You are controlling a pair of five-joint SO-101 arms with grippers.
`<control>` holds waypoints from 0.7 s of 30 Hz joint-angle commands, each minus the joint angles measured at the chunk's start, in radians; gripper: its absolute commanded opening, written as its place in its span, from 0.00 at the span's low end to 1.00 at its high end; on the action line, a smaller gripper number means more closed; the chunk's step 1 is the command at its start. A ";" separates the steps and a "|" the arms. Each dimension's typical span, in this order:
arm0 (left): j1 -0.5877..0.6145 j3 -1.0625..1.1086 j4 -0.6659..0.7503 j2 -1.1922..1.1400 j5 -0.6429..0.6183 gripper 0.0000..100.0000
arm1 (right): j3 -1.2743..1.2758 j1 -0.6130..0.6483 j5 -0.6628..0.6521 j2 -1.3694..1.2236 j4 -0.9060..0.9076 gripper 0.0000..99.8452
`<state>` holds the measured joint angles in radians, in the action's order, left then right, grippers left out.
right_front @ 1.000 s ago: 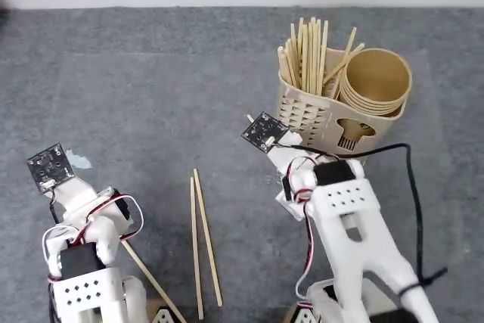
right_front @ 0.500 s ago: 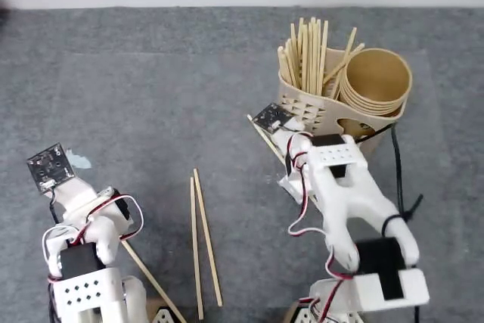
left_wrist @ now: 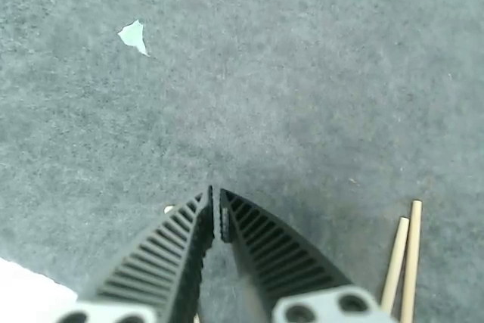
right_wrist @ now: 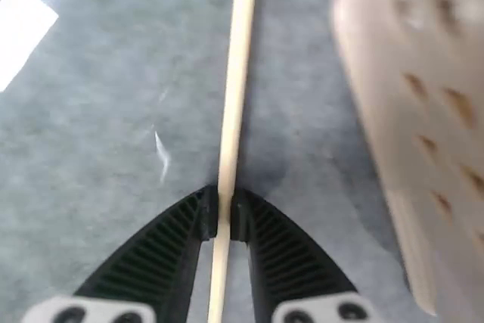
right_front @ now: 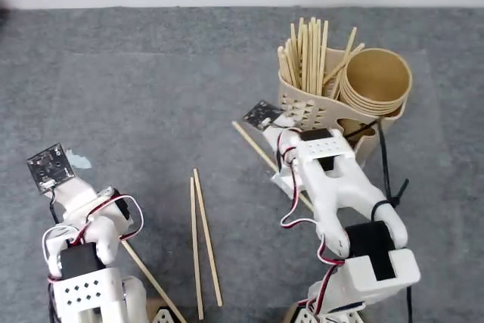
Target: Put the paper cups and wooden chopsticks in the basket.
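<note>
With cups (right_front: 376, 81) stacked in the basket (right_front: 314, 120), my right fingers (right_wrist: 174, 251) pinch one chopstick (right_wrist: 234, 96) beside it, my left fingers (left_wrist: 178, 251) are pressed together empty, and three chopsticks (right_front: 207, 240) wait on the tabletop (right_front: 151, 96).

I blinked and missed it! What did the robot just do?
The right arm reached down and clamped a chopstick in its fingers. The chopstick's tip swung left, away from the basket. The left arm, loose chopsticks and cups stayed put.

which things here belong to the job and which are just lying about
Job: basket, with paper cups and bundled chopsticks in it; held chopstick in the right gripper; loose pair; single chopstick lying apart.
Lying about: pale scrap; grey mat.
</note>
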<state>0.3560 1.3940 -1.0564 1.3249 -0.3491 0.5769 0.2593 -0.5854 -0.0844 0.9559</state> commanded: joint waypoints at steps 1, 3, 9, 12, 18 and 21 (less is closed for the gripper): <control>0.000 -0.007 0.020 0.014 0.009 0.01 | 0.003 0.061 -0.012 -0.002 0.077 0.01; 0.000 -0.007 0.020 0.014 0.009 0.01 | 0.003 0.077 -0.012 -0.002 0.102 0.01; 0.000 -0.007 0.020 0.014 0.009 0.01 | 0.000 0.125 -0.011 0.015 0.105 0.02; 0.000 -0.007 0.020 0.014 0.009 0.01 | -0.005 0.157 -0.003 0.064 0.107 0.10; 0.000 -0.007 0.020 0.014 0.009 0.01 | -0.101 0.217 0.072 0.091 0.107 0.16; 0.000 -0.007 0.020 0.014 0.009 0.01 | -0.190 0.240 0.098 0.033 0.108 0.16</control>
<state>0.3560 1.3940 -1.0564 1.3249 -0.3491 0.4956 0.4726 -0.5194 -0.0414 1.0556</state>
